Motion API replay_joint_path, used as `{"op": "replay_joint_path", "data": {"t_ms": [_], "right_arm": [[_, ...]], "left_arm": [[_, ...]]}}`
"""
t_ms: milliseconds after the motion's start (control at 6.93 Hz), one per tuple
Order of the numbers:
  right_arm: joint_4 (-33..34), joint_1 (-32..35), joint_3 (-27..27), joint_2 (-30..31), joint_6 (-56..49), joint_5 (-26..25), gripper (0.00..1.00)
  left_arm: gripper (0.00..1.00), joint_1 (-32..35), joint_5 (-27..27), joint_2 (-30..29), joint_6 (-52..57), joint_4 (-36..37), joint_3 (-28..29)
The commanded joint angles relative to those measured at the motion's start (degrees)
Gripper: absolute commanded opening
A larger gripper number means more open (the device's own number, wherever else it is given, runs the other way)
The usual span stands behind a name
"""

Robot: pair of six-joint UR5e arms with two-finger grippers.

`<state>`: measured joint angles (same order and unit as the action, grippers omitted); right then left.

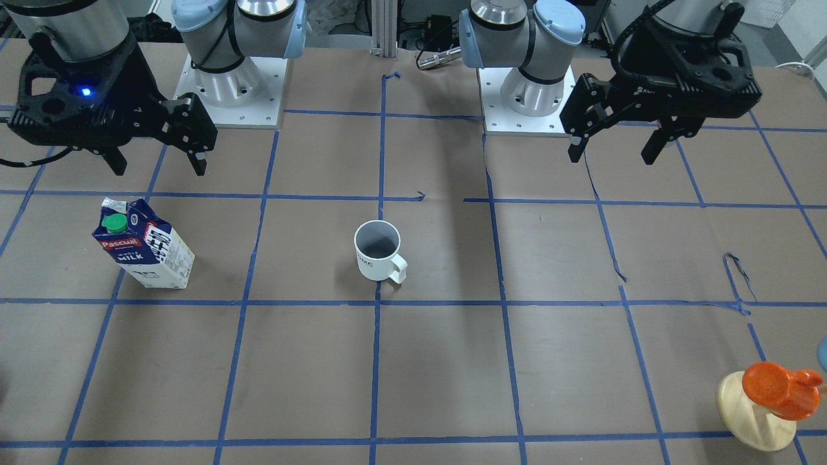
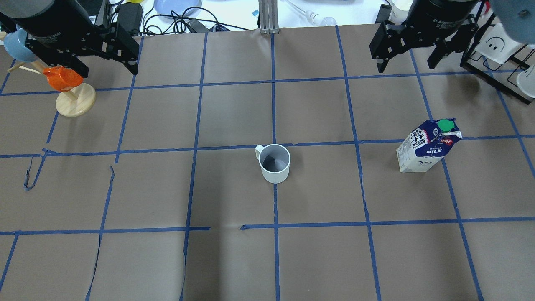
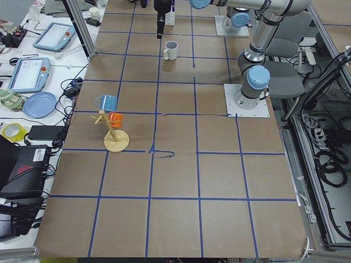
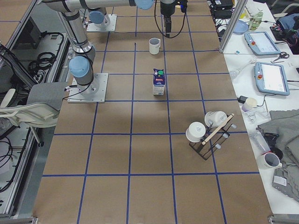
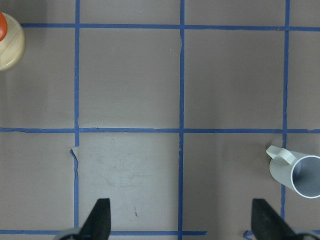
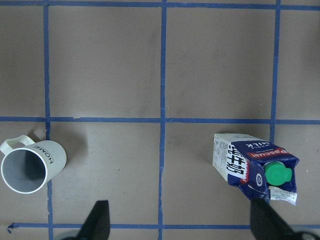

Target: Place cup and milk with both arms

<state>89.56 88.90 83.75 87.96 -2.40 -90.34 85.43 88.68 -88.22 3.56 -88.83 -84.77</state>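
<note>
The white cup stands upright at the table's middle, also in the overhead view. The navy and white milk carton with a green cap stands upright on the robot's right side. My left gripper is open and empty, raised over the far left of the table; its wrist view shows the cup at the right edge. My right gripper is open and empty, raised beyond the milk; its wrist view shows both the milk and the cup.
A pale wooden mug stand holding an orange cup and a blue cup stands to the left of the left gripper. A black rack with white mugs stands at the far right. Blue tape lines grid the brown table.
</note>
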Motion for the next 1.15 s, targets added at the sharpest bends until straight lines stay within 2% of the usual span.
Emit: {"op": "replay_joint_path", "data": {"t_ms": [0,144,288,577,721,1010], "right_arm": [[-0.09,-0.65,3.15,-0.07,-0.67,-0.19,1.00],[0.78,-1.09,5.17,0.02,-4.68,-0.28,1.00],[0.61,-4.23,5.63,0.02,-7.41,-1.15,1.00],[2.88,-16.42,10.00,-0.33,-12.88,-0.38,1.00],[9.25,-16.74,12.38,-1.98,-13.67,-0.28,1.00],[15.09,-17.00,17.91,-4.63,-13.34,-0.28,1.00]], "left_arm": [[1.00,0.00,-0.26,-0.11,-0.74,0.32,-0.14],[1.00,0.00,-0.35,-0.11,-0.75,0.33,-0.14],[1.00,0.00,-0.09,-0.11,-0.58,0.24,0.04],[1.00,0.00,-0.17,-0.29,-0.66,0.33,-0.14],[1.00,0.09,-0.17,-0.64,-0.14,1.46,0.21],[1.00,0.09,-0.17,-0.55,-0.40,1.99,-0.14]]}}
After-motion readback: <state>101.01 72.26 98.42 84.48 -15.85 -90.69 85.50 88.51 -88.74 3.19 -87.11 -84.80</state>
